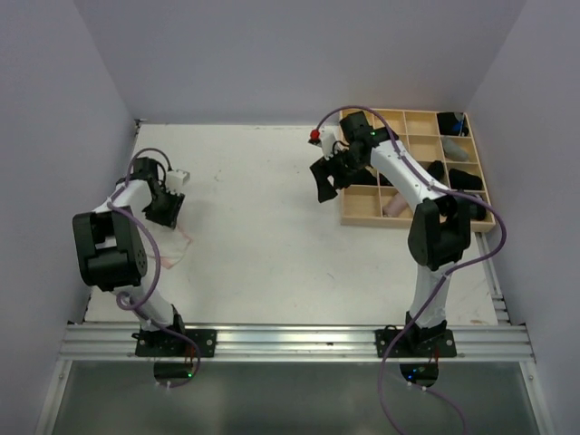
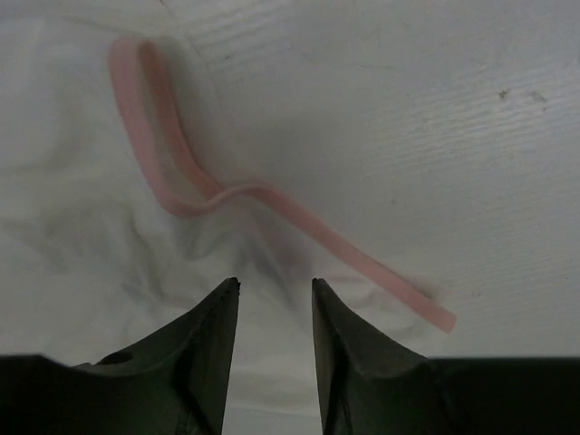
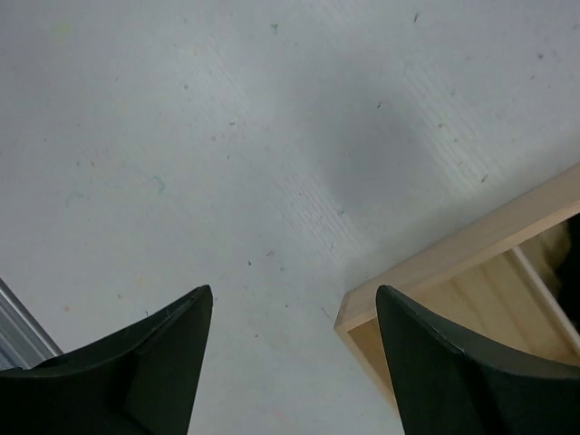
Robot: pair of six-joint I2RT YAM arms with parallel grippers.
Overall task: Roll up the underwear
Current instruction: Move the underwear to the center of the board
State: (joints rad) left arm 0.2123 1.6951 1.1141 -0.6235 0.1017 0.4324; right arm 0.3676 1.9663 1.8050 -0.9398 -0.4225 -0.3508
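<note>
We see the left gripper [image 2: 275, 285] low over the whitish underwear [image 2: 91, 227], which lies flat and creased on the left side of the table [image 1: 254, 227], close to the left arm. The gripper's two dark fingers stand only a narrow gap apart, with pale cloth showing between them. From the wrist view we cannot tell whether the tips are touching the fabric or pinching a fold of it. The pink edging [image 2: 358, 258] loops away from the fingers, bending once and running off towards the right. The right gripper [image 3: 294, 299] hangs with its fingers spread wide and nothing between them, over bare table just beside the near left corner of the wooden grid tray [image 3: 453, 254]. In the overhead view the tray sits at the far right of the table, and several of its compartments hold black underwear rolls [image 1: 468, 179], one in the far right corner and others along the right side. A pale piece lies in a front compartment, too small for us to name.
</note>
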